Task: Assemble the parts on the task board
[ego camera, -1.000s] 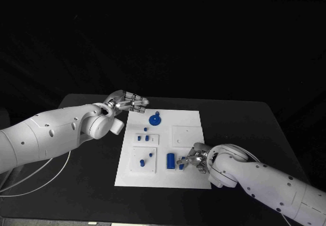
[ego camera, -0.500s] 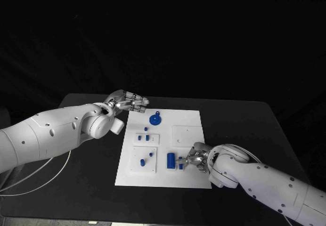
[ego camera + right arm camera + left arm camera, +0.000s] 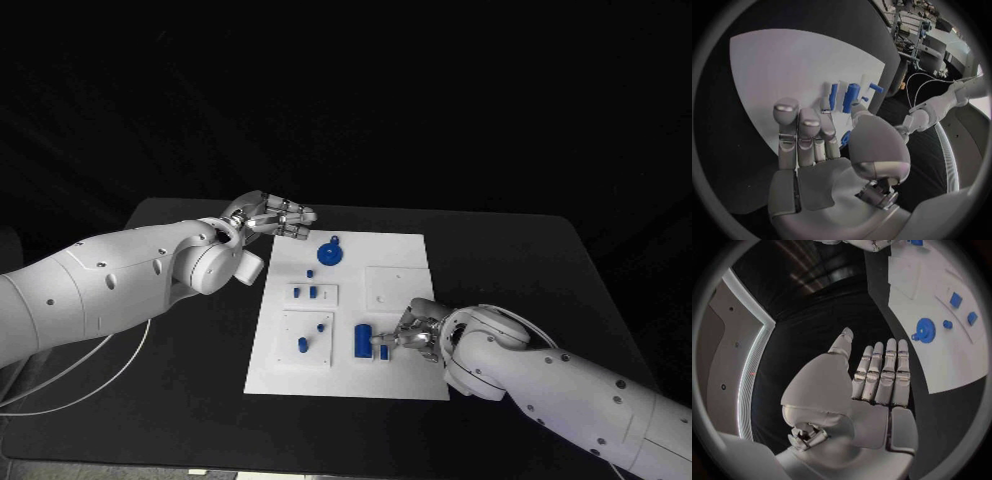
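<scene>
The white task board [image 3: 397, 380] lies mid-table with several blue parts on it: a round disc [image 3: 330, 255], small pegs [image 3: 303, 293] and an upright block [image 3: 364, 340]. My right hand [image 3: 411, 335] is low over the board's near right part, just right of the block. Its thumb and a finger are closed beside a small blue part [image 3: 384, 350], which shows between thumb and fingers in the right wrist view [image 3: 844, 137]. My left hand [image 3: 274, 217] hovers off the board's far left corner with straight fingers [image 3: 879, 372] and holds nothing. The disc [image 3: 925, 330] lies to the right of it and nearer.
The black table [image 3: 519, 260] runs bare to the right of the board and along its near edge. A white cable [image 3: 87, 375] trails at the left under my left arm. A square raised plate [image 3: 392, 285] sits on the board's right half.
My right hand has risen slightly beside the blue block, with the small part on the board by its fingertips. The left arm has not moved.
</scene>
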